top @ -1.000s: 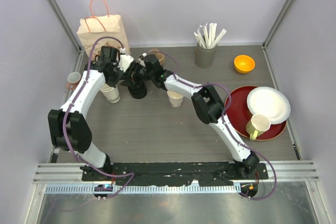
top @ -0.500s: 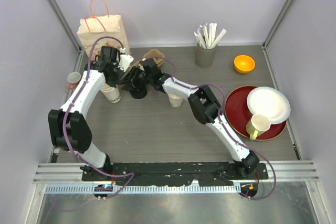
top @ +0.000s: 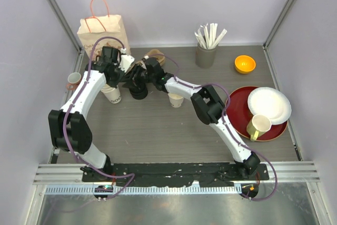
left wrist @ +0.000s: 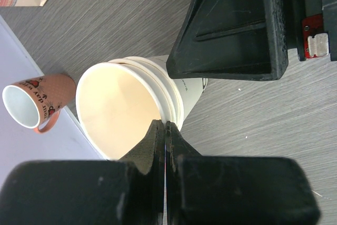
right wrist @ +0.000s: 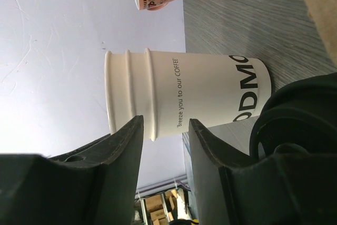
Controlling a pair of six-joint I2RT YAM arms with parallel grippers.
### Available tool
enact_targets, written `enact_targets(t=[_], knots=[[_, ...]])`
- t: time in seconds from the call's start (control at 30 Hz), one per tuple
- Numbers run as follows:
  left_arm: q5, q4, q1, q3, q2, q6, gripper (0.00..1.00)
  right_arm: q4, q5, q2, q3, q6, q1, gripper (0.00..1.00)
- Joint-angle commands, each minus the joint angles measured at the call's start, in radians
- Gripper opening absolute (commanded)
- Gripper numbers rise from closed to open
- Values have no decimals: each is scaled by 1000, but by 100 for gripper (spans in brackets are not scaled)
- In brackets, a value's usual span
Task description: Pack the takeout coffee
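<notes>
The takeout coffee [top: 176, 99], a single open cream paper cup, stands on the table beneath my right forearm, with neither gripper touching it. My left gripper [top: 115, 77] is shut. In the left wrist view its tips [left wrist: 165, 124] sit right at the rim of the stack of nested cream cups [left wrist: 131, 104], and I cannot tell whether they pinch that rim. My right gripper [top: 132, 77] is open and holds nothing. In the right wrist view the right gripper [right wrist: 164, 130] points at the side of the same cup stack [right wrist: 184, 93], which lies just beyond its fingertips.
A black stack of lids [top: 138, 92] sits under the right wrist. A pink mug [top: 73, 80] stands by the left wall and a paper bag [top: 102, 30] at the back left. Further right are a straw holder [top: 206, 54], an orange bowl [top: 245, 64] and a red tray [top: 239, 114] with a plate and a yellow mug.
The right wrist and forearm swayed slightly and came back close to where they were. The left arm, both cups and the lids have not moved.
</notes>
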Motion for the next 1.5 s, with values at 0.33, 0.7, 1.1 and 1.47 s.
enact_targets(t=[0.33,0.7,1.1,1.47], knots=[[-2,17,-3,25,-32,7,0,68,-18,-54,50,-4,21,46],[9,20,-3,34,-29,1,0,65,-16,-44,49,14,25,46],[-17,38,-6,69,-32,3,0,2,-28,4,81,19,33,46],[-49,60,-15,82,-37,3,0,-66,-4,11,93,-42,28,45]])
